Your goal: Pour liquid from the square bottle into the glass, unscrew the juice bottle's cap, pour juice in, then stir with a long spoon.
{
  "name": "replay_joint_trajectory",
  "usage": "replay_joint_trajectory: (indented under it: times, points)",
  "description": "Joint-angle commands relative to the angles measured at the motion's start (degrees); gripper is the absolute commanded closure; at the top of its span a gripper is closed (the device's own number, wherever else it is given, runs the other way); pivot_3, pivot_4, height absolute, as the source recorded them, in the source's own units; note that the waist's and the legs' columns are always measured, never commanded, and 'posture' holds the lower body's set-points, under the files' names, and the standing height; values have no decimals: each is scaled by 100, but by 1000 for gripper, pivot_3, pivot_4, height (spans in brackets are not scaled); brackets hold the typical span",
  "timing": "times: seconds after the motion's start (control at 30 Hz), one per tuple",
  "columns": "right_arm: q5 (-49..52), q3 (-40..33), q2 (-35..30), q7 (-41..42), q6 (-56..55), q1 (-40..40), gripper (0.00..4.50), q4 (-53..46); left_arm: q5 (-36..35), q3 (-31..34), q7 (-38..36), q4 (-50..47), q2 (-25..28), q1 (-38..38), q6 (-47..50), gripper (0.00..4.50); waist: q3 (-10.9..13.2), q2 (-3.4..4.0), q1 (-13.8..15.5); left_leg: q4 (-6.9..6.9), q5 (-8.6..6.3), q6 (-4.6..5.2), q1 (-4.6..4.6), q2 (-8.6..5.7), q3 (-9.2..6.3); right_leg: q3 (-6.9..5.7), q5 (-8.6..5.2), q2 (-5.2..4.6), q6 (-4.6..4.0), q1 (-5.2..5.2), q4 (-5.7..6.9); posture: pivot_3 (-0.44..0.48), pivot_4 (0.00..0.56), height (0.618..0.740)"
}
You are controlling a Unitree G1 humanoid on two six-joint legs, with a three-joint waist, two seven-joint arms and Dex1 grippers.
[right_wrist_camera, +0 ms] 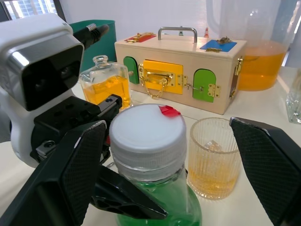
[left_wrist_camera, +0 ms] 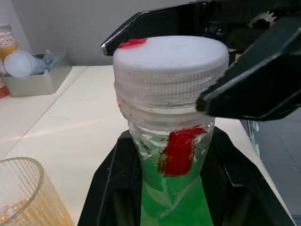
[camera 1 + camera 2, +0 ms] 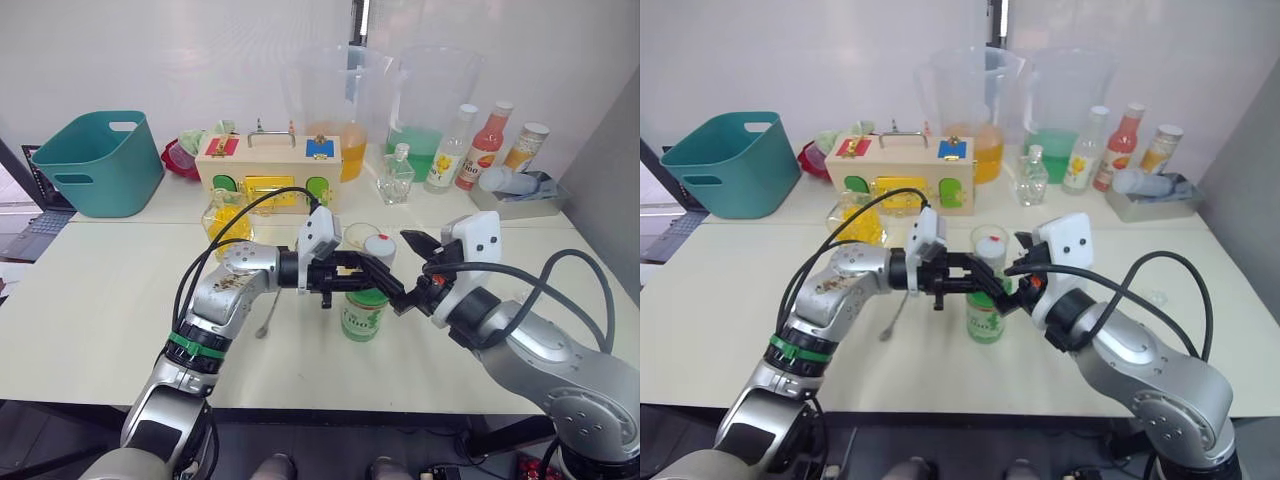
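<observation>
Juice bottle (image 3: 362,310) upright mid-bench, green liquid inside, white cap (image 1: 146,128) on; left gripper (image 3: 372,272) fingers clenched on bottle neck below cap; right gripper (image 1: 174,155) fingers spread either side of cap, not touching; thin clear plastic likely squashes, light, sloshy, so hold neck firm, take ribbed cap rim for twisting; cap looks stiff. Glass (image 1: 212,157) with amber liquid just behind bottle; square bottle (image 1: 104,84) and wooden box (image 1: 181,68) further back; long spoon (image 3: 268,315) on bench under left arm; glass nearest thing to knock.
</observation>
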Motion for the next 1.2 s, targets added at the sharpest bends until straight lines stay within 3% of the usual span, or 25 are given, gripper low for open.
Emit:
replay_joint_trajectory:
  times: [0.03,0.33,0.53,0.63,0.83,0.93,1.1,1.2]
  points:
    - [-19,-51,-59,-23,85,-115,34,-220,25,-25,-24,-146,17,21,-59,3242,0,0,-3,0,0,0,0,0,0,0,0,0,0,0,0,0,150,740]
    - [65,-89,-122,429,171,-268,2779,42,79,-2,10,-138,36,-23,-98,3242,0,0,-5,0,0,0,0,0,0,0,0,0,0,1,0,0,150,740]
    - [-468,44,-867,2474,-338,-587,2796,927,55,0,121,-376,90,71,44,3242,0,0,-16,0,0,1,2,1,2,0,0,2,0,3,-2,0,150,740]
    - [-641,96,-980,2982,-523,-622,2796,1137,45,-5,145,-415,104,83,65,3242,0,0,-16,0,0,1,2,3,3,-1,0,4,1,5,-4,0,150,740]
    - [-1578,1013,-1050,6781,-2022,-1990,2796,3697,-27,0,179,-875,341,244,282,3242,2,-3,-171,-2,4,4,19,8,11,3,1,9,0,16,-4,0,150,740]
    - [-1515,1262,-996,8267,-1983,-2495,2796,4573,-79,12,195,-1039,408,314,386,3242,2,-3,-187,-10,0,10,37,13,9,3,1,15,0,31,-7,0,150,740]
    - [-2270,1787,-511,9890,-2587,-3456,2796,6128,-83,25,328,-1178,422,318,499,3242,3,-4,-189,-10,-4,14,39,12,10,7,1,15,-1,29,-9,0,150,740]
    - [-2508,2074,-399,10277,-2985,-3890,2796,6802,-99,15,377,-1280,424,368,563,3242,3,-4,-174,-11,-5,13,39,12,7,6,2,15,-1,29,-8,0,150,740]
